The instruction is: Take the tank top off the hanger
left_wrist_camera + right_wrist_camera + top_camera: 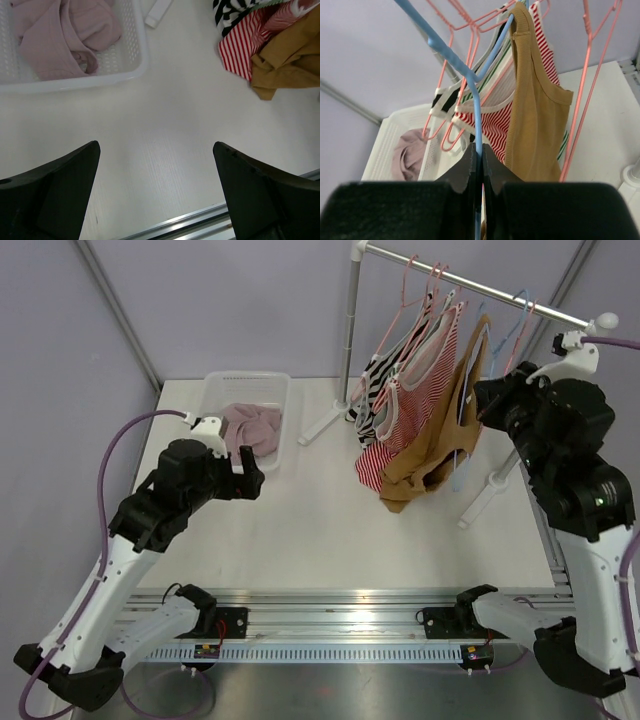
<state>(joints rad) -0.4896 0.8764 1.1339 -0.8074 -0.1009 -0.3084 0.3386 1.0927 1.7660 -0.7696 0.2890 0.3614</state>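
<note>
A mustard-brown tank top (pixel 440 445) hangs from a blue hanger (pixel 500 335) on the rack rail. In the right wrist view one strap of the tank top (pixel 535 125) loops over one arm of the blue hanger (pixel 455 57); the hanger's other arm is bare. My right gripper (pixel 480 150) is shut on the hanger's bare arm, just right of the top (pixel 492 400). My left gripper (pixel 250 480) hovers open over the table by the basket, with nothing between its fingers (pixel 156 165). The top's hem (pixel 290 55) shows at the upper right of the left wrist view.
Red-striped and black-striped tops (pixel 400 400) hang on pink hangers (pixel 585 90) left of the brown one. A white basket (pixel 215 385) at the back left holds a pink garment (pixel 250 430). The rack's feet (pixel 320 425) rest on the table.
</note>
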